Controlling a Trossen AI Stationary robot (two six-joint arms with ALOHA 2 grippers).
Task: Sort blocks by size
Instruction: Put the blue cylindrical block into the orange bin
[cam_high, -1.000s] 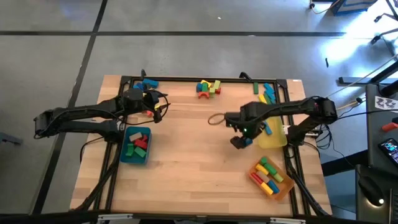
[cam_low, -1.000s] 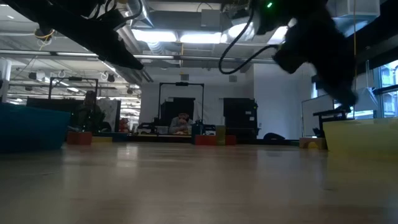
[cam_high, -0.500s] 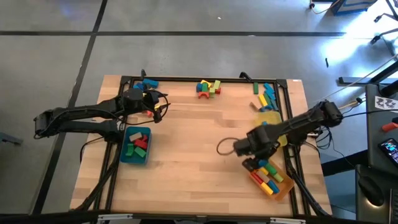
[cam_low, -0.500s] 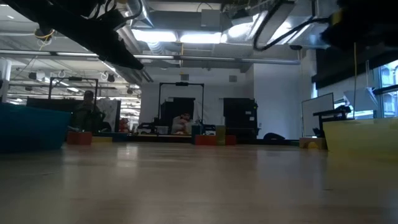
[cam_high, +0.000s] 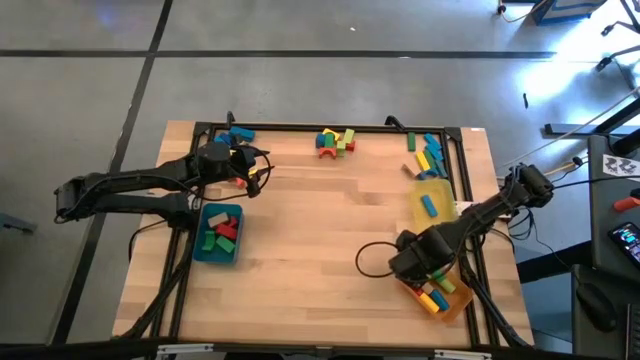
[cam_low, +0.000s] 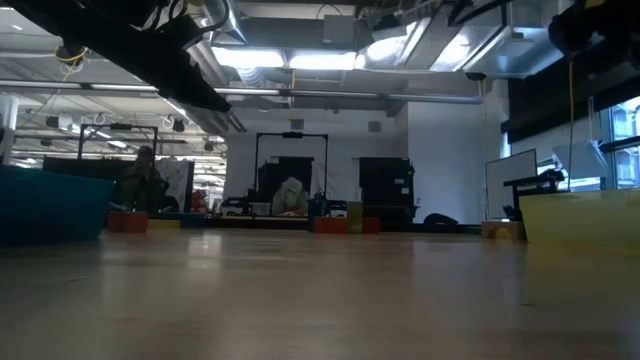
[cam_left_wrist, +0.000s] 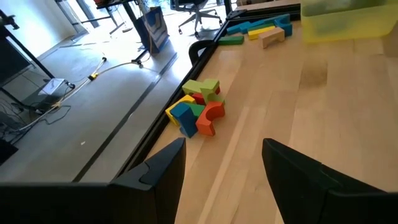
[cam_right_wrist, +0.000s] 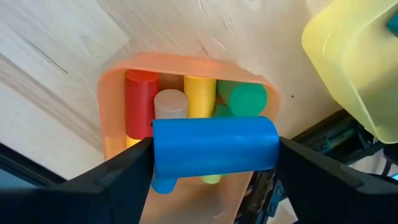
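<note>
While right pincer (cam_right_wrist: 214, 152) hangs over orange tray (cam_right_wrist: 115, 84), clamped on blue cylinder (cam_right_wrist: 214, 148), step in hand: delivery. Next move, likely: lower, release among cylinders there. Left pincer (cam_left_wrist: 221, 165) waits apart near teal tray (cam_high: 219, 233); loose blocks (cam_high: 335, 141) at tabletop's far edge.

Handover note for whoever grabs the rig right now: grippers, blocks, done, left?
Right gripper: shut on a blue cylinder block, above the orange tray, not yet released.
Left gripper: open, empty, waiting over the table's far left by the teal tray.
Done: teal tray holds several blocks; orange tray holds red, yellow and green cylinders; yellow tray holds one blue block.
Left: drop the blue cylinder, then sort the cluster at the far edge's middle, the group at the far right and the blocks at the far left.
</note>
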